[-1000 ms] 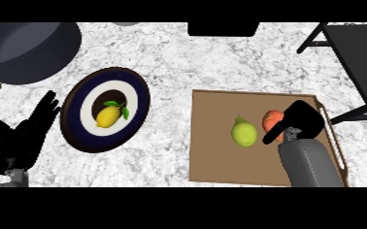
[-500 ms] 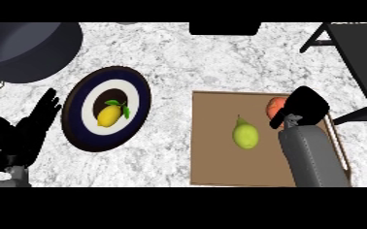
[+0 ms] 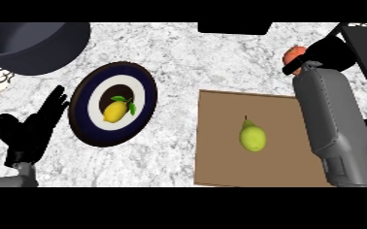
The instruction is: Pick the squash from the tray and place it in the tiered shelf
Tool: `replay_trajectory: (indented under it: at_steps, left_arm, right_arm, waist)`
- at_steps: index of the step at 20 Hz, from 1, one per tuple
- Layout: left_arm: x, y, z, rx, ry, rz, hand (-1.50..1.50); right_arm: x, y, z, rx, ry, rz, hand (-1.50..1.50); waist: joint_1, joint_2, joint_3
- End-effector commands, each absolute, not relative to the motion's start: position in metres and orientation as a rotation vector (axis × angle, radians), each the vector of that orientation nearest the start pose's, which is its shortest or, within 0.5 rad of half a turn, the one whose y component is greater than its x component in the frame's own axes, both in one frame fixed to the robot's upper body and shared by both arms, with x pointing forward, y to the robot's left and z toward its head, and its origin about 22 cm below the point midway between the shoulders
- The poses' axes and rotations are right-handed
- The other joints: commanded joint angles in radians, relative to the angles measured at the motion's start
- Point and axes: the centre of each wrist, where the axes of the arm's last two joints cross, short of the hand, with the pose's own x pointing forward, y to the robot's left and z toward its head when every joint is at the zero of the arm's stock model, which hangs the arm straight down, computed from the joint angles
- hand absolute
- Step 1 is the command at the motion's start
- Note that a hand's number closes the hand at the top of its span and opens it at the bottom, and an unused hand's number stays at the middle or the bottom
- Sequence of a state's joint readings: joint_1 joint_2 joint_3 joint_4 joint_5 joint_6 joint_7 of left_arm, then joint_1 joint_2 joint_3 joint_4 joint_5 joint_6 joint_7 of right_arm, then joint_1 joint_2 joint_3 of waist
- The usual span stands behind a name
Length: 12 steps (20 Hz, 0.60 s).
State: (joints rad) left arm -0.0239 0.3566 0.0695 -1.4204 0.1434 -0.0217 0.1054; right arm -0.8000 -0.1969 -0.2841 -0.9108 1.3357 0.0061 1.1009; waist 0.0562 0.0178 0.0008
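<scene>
We see our black right hand [image 3: 328,54] curled round the rounded orange-red squash [image 3: 293,54], far right, past the flat brown tray's [image 3: 215,140] far edge; our black left hand [image 3: 32,128] rests open, near left.

The counter [image 3: 215,58] has a white and grey marble top. On its left part lies a round plate [image 3: 84,126] with a dark blue rim, a white ring and a dark centre. A yellow lemon [image 3: 114,111] with green leaves [image 3: 127,103] lies in the middle of this plate. To the right, well apart from the plate, a yellow-green pear [image 3: 252,137] lies with its stem pointing away. A large dark grey round vessel [image 3: 43,46] stands at the far left corner, and a flat black object [image 3: 234,27] shows at the far edge.
</scene>
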Motion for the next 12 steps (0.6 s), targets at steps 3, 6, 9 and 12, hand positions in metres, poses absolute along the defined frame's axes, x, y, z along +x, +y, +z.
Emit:
replay_trajectory:
  at_steps: [3,6,9,12]
  left_arm:
    - [0.247,0.335,0.009,0.209,-1.36,-0.093,0.0]
    - [0.243,0.344,0.009,0.243,-1.346,-0.075,0.0]
    - [0.244,0.344,-0.001,0.243,-1.335,-0.063,0.0]
    - [0.237,0.347,0.0,0.245,-1.327,-0.064,0.0]
  right_arm:
    - [0.447,-0.242,0.181,-1.465,-0.499,-0.051,1.5]
    - [0.445,-0.205,0.193,-1.437,-0.604,-0.159,1.5]
    - [0.442,-0.192,0.216,-1.417,-0.724,-0.259,1.5]
    - [0.437,-0.181,0.242,-1.465,-0.766,-0.329,1.5]
  waist:
    - [-0.003,-0.005,-0.001]
    - [-0.018,-0.013,-0.001]
    - [-0.032,-0.012,-0.002]
    - [-0.033,-0.018,-0.002]
